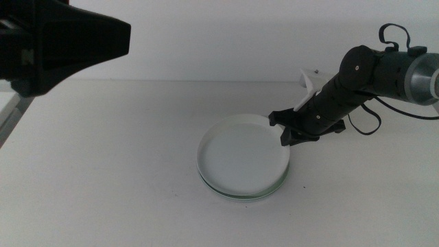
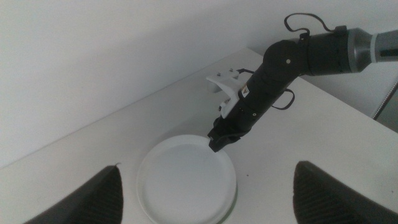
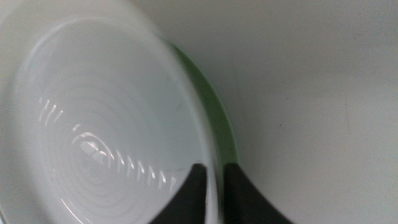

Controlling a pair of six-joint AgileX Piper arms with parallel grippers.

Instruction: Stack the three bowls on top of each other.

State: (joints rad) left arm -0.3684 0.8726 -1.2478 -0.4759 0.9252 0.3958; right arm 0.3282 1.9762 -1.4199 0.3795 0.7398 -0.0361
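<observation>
A white bowl lies on top of a stack near the table's middle. Under it a mint green bowl shows only as a thin rim. I cannot make out any other bowl in the stack. My right gripper comes in from the right and is shut on the white bowl's right rim, one jaw inside and one outside. My left gripper hangs open high above the table's left, well apart from the bowls.
A small white bracket-like part is mounted on my right arm's wrist. The white table meets a white wall at the back. Its left edge shows at the far left.
</observation>
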